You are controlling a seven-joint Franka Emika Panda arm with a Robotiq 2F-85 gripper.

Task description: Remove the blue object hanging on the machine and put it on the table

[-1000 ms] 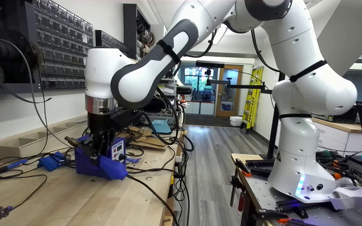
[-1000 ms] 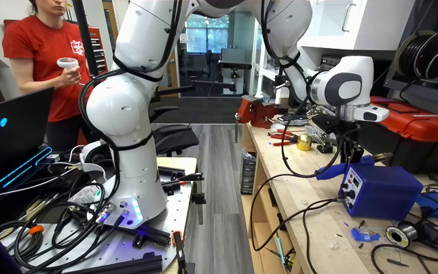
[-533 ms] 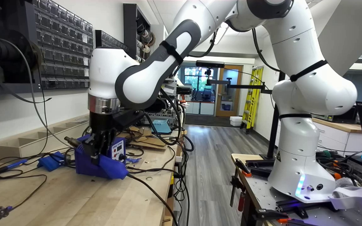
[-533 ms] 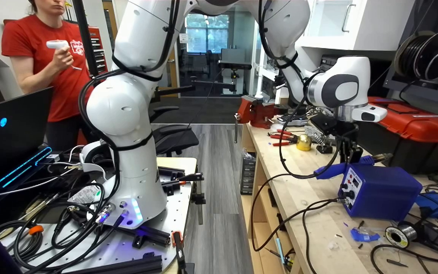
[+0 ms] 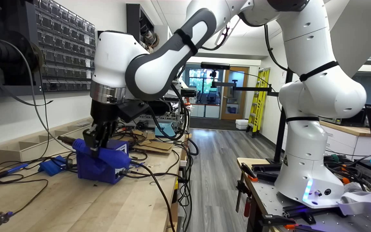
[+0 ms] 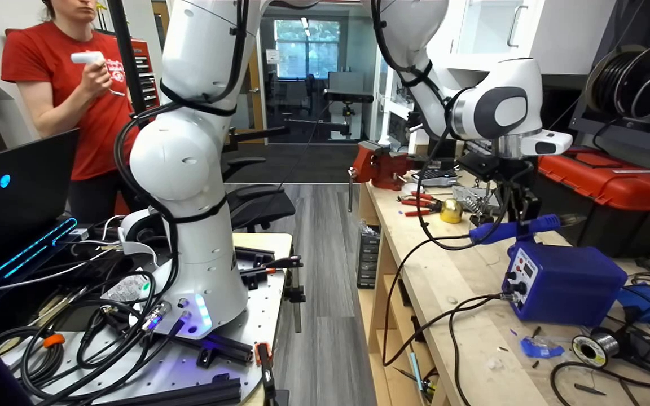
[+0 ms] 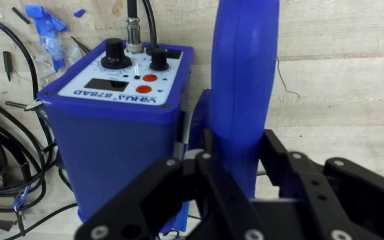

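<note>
Fingers (image 7: 275,155) closed on the blue object (image 7: 243,83) near its middle, holding it above the counter (image 5: 108,206), just right of the blue machine (image 7: 115,146) in the wrist view. Can't tell if the holder (image 7: 198,123) touches it. Risk: trailing cord (image 5: 165,193) could tug and twist it loose; holder could snag. Counter pale wood, cluttered; in an exterior view, solder spool (image 6: 592,348) near right, red-shirted person (image 6: 71,107) far left.

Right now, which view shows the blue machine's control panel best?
The wrist view: the control panel appears largest, unobstructed, though upside down. Both exterior views show it smaller and slanted; in an exterior view the blue object partly covers it.
</note>
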